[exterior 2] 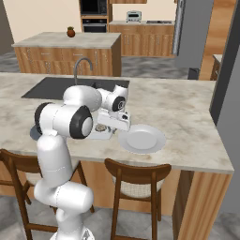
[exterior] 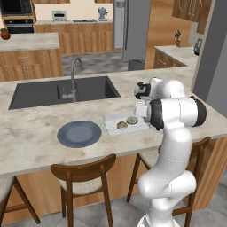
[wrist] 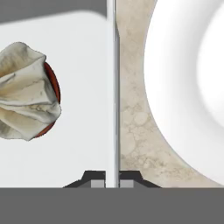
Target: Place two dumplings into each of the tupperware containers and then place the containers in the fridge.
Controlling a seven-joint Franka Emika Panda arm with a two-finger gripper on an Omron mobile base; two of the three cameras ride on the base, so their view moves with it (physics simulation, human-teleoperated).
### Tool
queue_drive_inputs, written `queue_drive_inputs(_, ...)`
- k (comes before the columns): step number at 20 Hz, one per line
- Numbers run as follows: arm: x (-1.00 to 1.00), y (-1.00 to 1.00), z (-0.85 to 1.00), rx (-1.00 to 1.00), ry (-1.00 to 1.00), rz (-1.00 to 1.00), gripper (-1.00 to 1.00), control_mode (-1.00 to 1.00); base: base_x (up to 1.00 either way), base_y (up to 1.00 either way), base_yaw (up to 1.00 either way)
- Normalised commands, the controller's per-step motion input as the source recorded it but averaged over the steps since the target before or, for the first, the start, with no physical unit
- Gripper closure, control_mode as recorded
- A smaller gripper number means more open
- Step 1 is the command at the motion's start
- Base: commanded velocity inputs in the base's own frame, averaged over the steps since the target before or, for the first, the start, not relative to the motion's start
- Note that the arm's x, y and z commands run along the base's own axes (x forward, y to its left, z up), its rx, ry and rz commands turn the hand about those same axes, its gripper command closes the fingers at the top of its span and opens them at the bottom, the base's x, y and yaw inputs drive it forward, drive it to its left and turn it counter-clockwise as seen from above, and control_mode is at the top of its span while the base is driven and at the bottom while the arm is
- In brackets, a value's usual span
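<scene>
Jaws (wrist: 112, 184) clamped on tupperware container (wrist: 78, 65) rim; white plate (wrist: 183, 87) just beside

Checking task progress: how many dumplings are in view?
2, side by side inside the tupperware container on the counter: one dumpling nearer the blue-grey plate, another dumpling nearer the arm. More may be hidden behind it.

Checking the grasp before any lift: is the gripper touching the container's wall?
Touching. The hand view shows the gripper with both fingertips pressed against the container wall's thin rim.

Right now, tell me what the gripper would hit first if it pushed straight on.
The gripper is shut on the container wall, so pushing on would likely drive that wall down onto the counter.
</scene>
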Motion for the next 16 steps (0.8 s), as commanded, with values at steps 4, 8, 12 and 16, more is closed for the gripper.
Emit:
queue_drive_inputs(4,-0.94,0.16,0.51,0.00,-0.01,-0.35,1.00,-1.00,0.00,0.00,0.00)
queue_drive_inputs(8,-0.98,0.51,0.46,0.01,0.00,-0.60,1.00,-1.00,0.00,0.00,0.00)
queue_drive_inputs(12,-0.87,0.43,0.24,0.00,0.00,-0.69,1.00,-1.00,0.00,0.00,0.00)
queue_drive_inputs(16,-0.69,0.28,0.28,0.00,0.03,-0.76,1.00,-1.00,0.00,0.00,0.00)
